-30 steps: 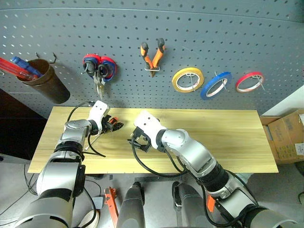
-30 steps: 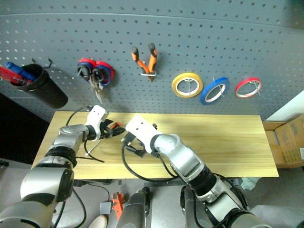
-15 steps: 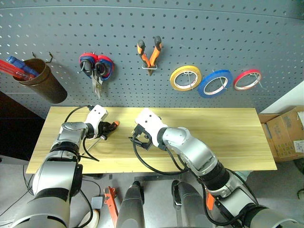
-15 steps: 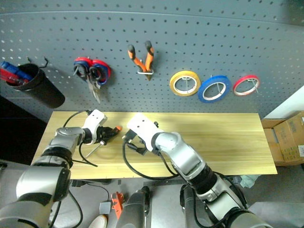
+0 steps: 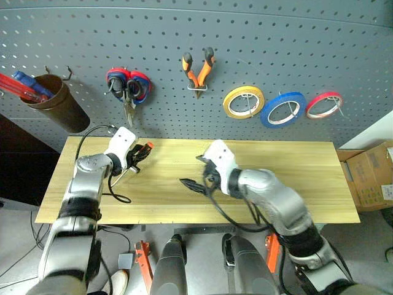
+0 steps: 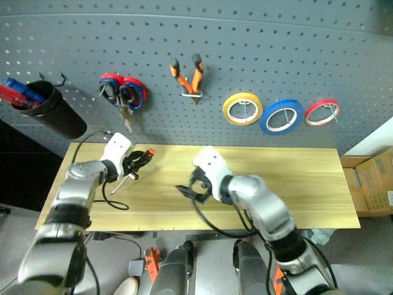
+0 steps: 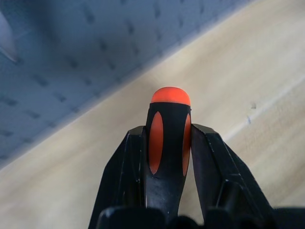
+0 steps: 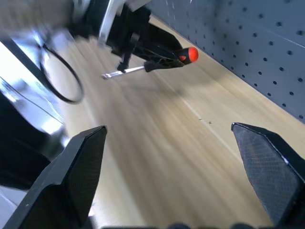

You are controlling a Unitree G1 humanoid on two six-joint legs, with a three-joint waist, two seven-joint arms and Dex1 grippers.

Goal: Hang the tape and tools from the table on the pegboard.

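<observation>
Screwdriver (image 7: 167, 129) is now riding clamped in my left claw (image 5: 140, 153), lifting off the tabletop (image 5: 307, 178) toward the pegboard (image 5: 276, 37), while I am pulling my right claw (image 5: 198, 175), fingers wide apart, away empty.

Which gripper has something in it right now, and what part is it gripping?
The left gripper holds the screwdriver by its orange-and-black handle. The right gripper is open and holds nothing.

A workshop or robot lab. A grey pegboard (image 5: 245, 37) covers the wall, with scissors (image 5: 128, 89), pliers (image 5: 197, 70) and three tape rolls, yellow (image 5: 243, 102), blue (image 5: 282, 109) and red (image 5: 323, 105), hung on hooks. A brown cup (image 5: 58, 104) of tools hangs at one end. Below stands a plain wooden worktop (image 5: 307, 178), with a cardboard box (image 5: 371, 175) on the floor beside it.
</observation>
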